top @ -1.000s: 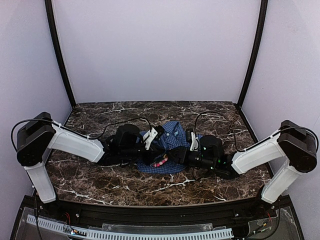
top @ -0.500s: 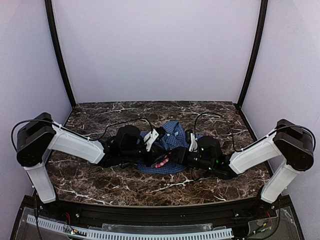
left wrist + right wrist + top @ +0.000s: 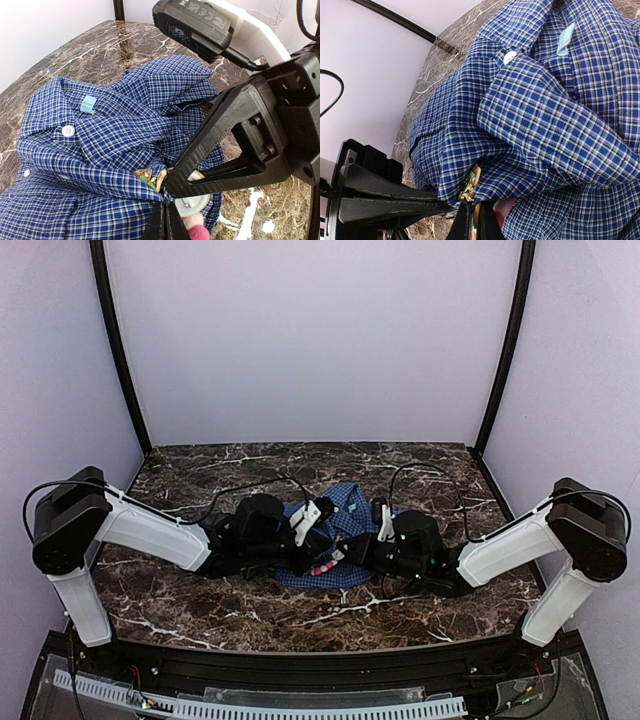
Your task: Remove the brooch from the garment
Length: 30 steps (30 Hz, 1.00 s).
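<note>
Since both claws meet at the garment [image 3: 345, 505], note the brooch [image 3: 150, 177] sits on its folded edge. The right gripper [image 3: 471, 214] looks pinched on the brooch, and the left gripper [image 3: 163, 217] is pressed together on the fold just beside. You'd pull away from that fold.

Bright, even, diffuse lighting; shadows faint; wrist views sharp mid-frame, nearest foreground slightly blurred.

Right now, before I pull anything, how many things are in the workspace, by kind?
Shirt: 1
Brooch: 1
Robot arms: 2, the left arm and the right arm
Total: 4
</note>
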### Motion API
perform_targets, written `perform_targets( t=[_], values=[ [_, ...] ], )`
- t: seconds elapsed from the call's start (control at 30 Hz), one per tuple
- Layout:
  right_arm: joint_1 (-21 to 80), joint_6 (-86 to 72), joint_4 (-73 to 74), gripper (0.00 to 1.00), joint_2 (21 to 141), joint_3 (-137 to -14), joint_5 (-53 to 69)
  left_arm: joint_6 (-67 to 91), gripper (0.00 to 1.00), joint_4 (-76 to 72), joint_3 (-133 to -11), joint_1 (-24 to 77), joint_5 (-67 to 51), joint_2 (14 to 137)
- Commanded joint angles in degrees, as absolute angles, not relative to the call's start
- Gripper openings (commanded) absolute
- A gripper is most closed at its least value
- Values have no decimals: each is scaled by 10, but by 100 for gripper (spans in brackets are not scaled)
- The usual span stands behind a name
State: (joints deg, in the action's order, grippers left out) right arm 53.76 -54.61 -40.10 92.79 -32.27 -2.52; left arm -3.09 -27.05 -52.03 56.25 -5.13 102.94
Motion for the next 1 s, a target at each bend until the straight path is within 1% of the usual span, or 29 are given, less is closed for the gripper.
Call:
perform_targets(
  t=[0.0,0.07,0.1,0.13,0.17,0.2,0.23,0.27,0.3,0.33,0.4,0.6,0.7,0.73,0.87,0.93,0.97],
  values=[
    [541,-542,-407,0,926,-323,-41,-38,1,-280,-522,567,-44,1021],
    [541,-537,-404,0,918,-318,-55,-36,4,-275,-523,567,-44,1019],
    [541,-534,-400,0,912,-313,-66,-32,11,-274,-524,568,-47,1018],
    [541,-530,-397,0,904,-308,-83,-31,14,-273,-524,568,-49,1015],
    [541,-525,-393,0,896,-303,-96,-29,20,-272,-524,568,-54,1011],
    [541,-521,-388,0,887,-301,-109,-28,23,-272,-524,567,-57,1009],
    [541,-511,-384,0,878,-298,-121,-26,32,-269,-526,568,-62,1005],
    [541,-501,-381,0,869,-296,-132,-24,37,-267,-527,568,-66,1002],
    [542,-490,-371,0,861,-298,-146,-22,46,-262,-532,567,-72,997],
    [542,-477,-361,0,853,-301,-157,-22,49,-258,-538,567,-75,994],
    [541,-449,-345,0,839,-309,-178,-24,61,-247,-550,568,-87,988],
    [541,-342,-298,0,800,-336,-227,-39,75,-199,-594,565,-99,976],
    [542,-262,-305,0,781,-341,-188,-43,80,-194,-608,553,-118,970],
    [541,-233,-310,0,773,-341,-163,-43,83,-195,-612,549,-134,969],
    [539,-130,-312,0,749,-344,-25,-37,91,-199,-620,517,-207,964],
    [531,-98,-310,0,742,-346,46,-49,96,-189,-624,508,-243,961],
    [525,-85,-311,0,739,-347,79,-54,97,-184,-625,506,-251,959]
  ],
)
